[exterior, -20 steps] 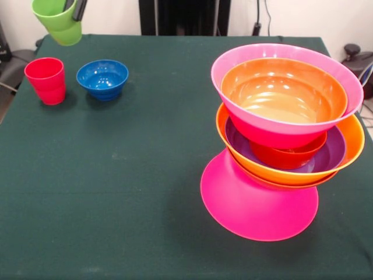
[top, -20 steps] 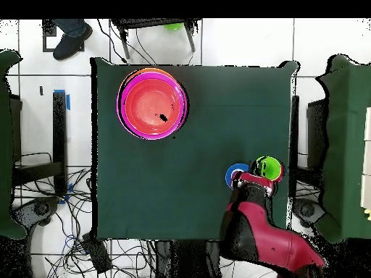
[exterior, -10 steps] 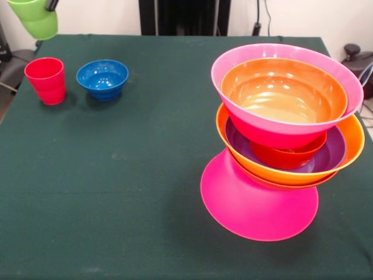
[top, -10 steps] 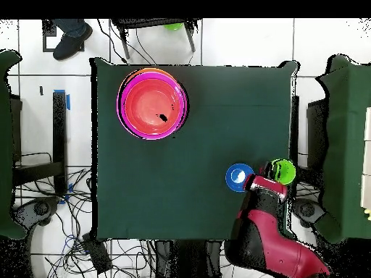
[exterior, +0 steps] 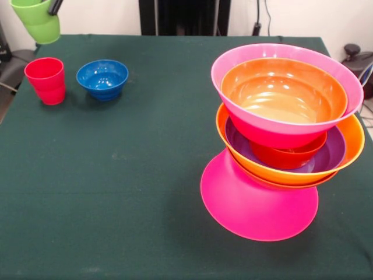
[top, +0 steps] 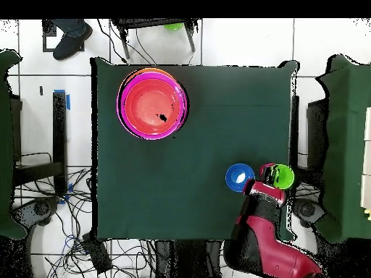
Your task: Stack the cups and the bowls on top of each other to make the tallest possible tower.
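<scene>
Two plastic tumblers: lime green one (exterior: 36,19) lifted, pinched by the tool (exterior: 55,6); red one (exterior: 46,80) on the green desk (exterior: 134,157). Beside it, one small blue bowl (exterior: 103,78). One tower (exterior: 282,134) of nested glossy bowls.

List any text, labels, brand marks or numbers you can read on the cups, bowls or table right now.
None readable in either view.
The lime green cup, red cup, blue bowl and the tower show plain glossy plastic with no print.
The green tablecloth carries no markings.
</scene>
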You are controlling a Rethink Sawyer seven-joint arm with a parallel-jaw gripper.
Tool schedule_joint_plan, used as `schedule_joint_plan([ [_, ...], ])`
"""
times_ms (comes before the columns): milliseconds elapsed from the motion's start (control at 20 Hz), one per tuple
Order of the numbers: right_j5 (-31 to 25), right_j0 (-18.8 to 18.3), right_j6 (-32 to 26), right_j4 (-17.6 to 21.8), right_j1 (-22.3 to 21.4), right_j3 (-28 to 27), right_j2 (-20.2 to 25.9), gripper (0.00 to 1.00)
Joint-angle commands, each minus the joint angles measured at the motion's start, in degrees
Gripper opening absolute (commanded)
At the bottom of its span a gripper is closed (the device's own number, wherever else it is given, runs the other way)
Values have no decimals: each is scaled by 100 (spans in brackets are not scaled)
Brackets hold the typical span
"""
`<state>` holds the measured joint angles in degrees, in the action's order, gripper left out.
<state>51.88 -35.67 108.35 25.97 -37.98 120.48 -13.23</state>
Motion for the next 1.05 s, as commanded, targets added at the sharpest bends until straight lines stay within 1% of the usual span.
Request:
schedule_joint_plan([
  [50, 400, 86, 927, -19, 863, 149, 206, 0],
  [250, 667, 95, 915, -102, 1150, 56, 136, 0],
  [450, 826, 39, 871, -127, 1347, -94, 73, 0],
  [600, 866, -4, 847, -128, 1349, -187, 19, 0],
  [800, 560, -49, 900, 36, 986, -209, -31, 0],
  [950, 207, -28, 968, 188, 487, -65, -93, 0],
  [1000, 151, -21, 976, 207, 403, -42, -105, 0],
  [1050, -22, -15, 1006, 286, 191, -13, -112, 0],
])
